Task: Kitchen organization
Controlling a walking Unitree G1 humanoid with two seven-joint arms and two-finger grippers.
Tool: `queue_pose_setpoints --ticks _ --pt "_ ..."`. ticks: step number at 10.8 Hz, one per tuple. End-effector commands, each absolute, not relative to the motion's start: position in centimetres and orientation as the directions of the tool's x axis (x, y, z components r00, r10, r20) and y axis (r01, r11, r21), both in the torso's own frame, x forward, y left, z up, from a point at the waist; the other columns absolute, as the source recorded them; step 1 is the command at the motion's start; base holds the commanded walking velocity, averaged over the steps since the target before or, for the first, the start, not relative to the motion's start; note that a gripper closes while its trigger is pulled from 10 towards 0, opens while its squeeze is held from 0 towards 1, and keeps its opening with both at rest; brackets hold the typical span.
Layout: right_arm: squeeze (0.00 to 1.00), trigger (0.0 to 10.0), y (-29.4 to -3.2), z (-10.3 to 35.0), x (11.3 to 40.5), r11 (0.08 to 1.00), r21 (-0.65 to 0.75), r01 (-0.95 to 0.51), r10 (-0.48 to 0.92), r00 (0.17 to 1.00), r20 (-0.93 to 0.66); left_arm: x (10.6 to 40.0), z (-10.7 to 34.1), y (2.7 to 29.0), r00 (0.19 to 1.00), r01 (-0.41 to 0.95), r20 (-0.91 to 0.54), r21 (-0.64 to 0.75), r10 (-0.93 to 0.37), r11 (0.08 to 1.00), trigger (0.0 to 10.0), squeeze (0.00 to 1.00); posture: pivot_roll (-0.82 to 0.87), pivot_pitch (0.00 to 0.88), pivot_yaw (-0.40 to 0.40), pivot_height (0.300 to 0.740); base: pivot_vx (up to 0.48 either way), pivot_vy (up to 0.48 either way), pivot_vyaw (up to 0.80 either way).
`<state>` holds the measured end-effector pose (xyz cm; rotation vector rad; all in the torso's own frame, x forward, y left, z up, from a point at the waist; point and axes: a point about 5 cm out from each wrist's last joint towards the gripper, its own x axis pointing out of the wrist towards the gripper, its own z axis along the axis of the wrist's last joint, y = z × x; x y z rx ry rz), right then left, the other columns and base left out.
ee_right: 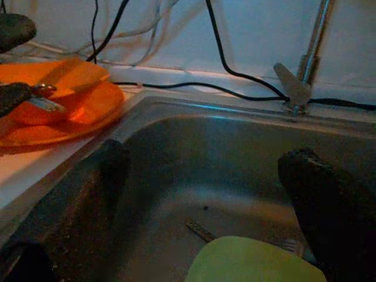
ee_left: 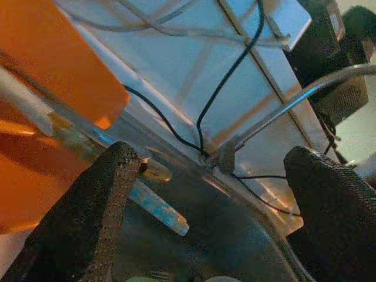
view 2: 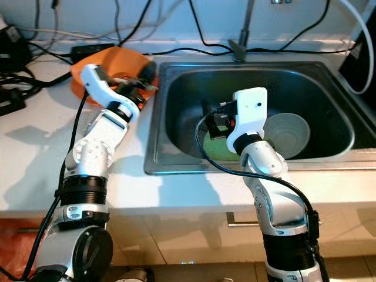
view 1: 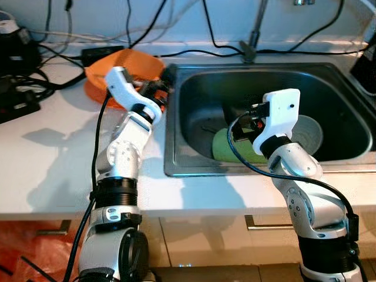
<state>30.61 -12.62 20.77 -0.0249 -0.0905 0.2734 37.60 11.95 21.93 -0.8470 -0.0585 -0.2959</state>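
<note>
Left gripper [view 1: 157, 94]: hovers over the strip of counter between the orange plates [view 1: 126, 67] and the sink's left rim. In the left wrist view its two black fingers [ee_left: 88, 217] stand wide apart with nothing between them. A thin clear utensil handle [ee_left: 150, 200] lies just ahead of them, partly on the orange plate; what kind of utensil it is cannot be made out.

Right gripper [view 1: 249, 120]: held above the sink [view 1: 194, 170], near the middle of the basin. In the right wrist view its fingers [ee_right: 329, 205] are spread, empty, straddling the green plate [ee_right: 252, 264] below.

Progress (judgement): early to middle. The orange plates sit stacked on the counter at the sink's far-left corner, which looks like finished sorting. Left to do: the green plate lies on the basin floor toward its near-left part, with a grey bowl to the right of it, plus a small dark flat item [ee_right: 200, 230] on the bottom, too dim to identify.

Materials and shapes:
- Sink: brushed stainless steel, rounded corners, dull sheen; a thin metal tap [view 1: 254, 32] rises at its back rim.
- Counter [view 1: 47, 158]: smooth white, matte.
- Orange and green plates: plastic by their look, round, shallow.
- Grey bowl: round, ribbed with concentric rings inside.
- Black cables [view 1: 194, 50] trail along the counter's back edge.
</note>
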Motion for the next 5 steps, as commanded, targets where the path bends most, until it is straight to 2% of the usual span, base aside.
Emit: queue_pose_setpoints --ticks 1,5 --pt "0.0 10.0 -12.71 20.84 30.32 0.963 -0.048 -0.267 0.27 0.959 0.083 37.77 22.04 11.89 0.96 0.27 0.154 -0.739 -0.235 0.618 10.0 0.0 -0.01 0.114 0.03 0.74 0.0 0.0 0.0" --pt "0.0 10.0 -12.77 20.93 30.36 0.964 -0.059 -0.259 0.264 0.961 0.086 37.16 23.01 12.52 0.964 0.258 0.173 -0.778 -0.2 0.573 10.0 0.0 -0.01 0.112 0.029 0.74 0.0 0.0 0.0"
